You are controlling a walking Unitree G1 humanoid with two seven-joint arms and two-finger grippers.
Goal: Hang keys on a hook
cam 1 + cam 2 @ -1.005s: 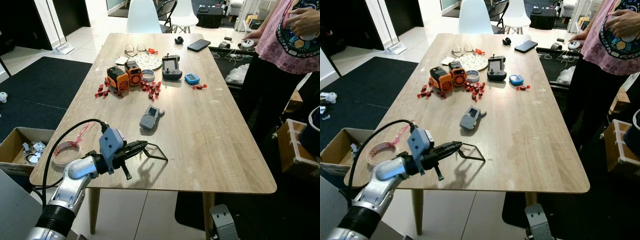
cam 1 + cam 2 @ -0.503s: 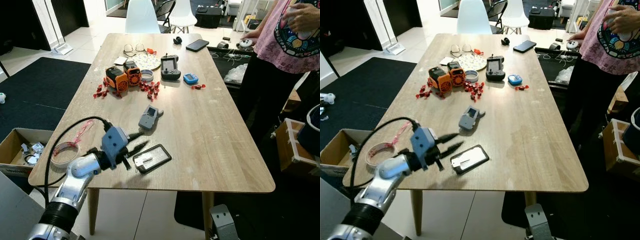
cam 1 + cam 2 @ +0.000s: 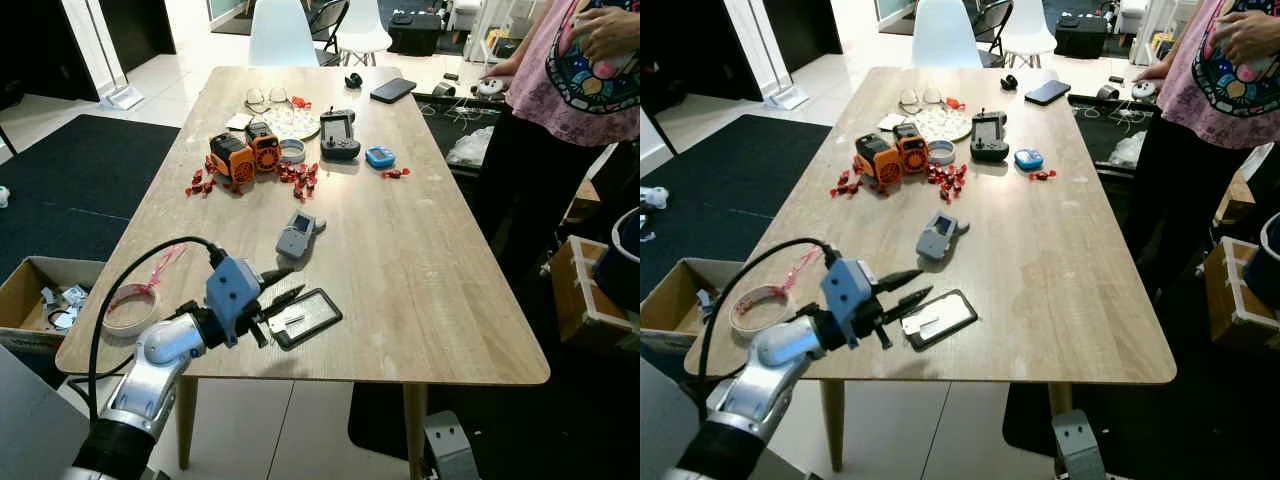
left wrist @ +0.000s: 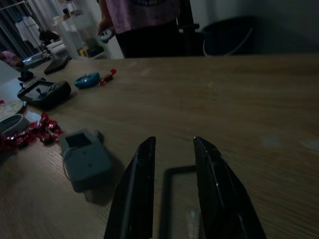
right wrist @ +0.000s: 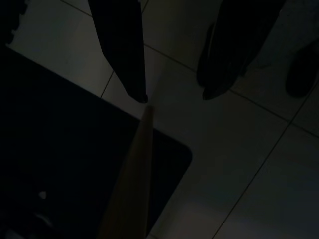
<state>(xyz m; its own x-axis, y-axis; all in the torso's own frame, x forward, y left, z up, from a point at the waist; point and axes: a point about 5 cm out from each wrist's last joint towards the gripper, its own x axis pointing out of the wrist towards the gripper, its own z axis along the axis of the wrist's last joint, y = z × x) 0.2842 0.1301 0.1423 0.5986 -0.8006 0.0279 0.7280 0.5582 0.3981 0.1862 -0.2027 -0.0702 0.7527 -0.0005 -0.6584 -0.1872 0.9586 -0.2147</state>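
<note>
Item: black slab (image 3: pixel 305 318), flat and rectangular, with a pale panel on its face; possibly a key holder.
Pose: lying flat, turned diagonally.
Place: lower centre-left of the frame.

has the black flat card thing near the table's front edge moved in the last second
Yes. The black flat card stood on edge in the left end effector a second ago; now it lies flat on the table, nearer the front edge than the grey device.

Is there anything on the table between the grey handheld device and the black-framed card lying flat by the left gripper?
No: bare wood separates the grey handheld device from the black-framed card, as the left eye view shows. The left gripper hovers beside that gap.
</note>
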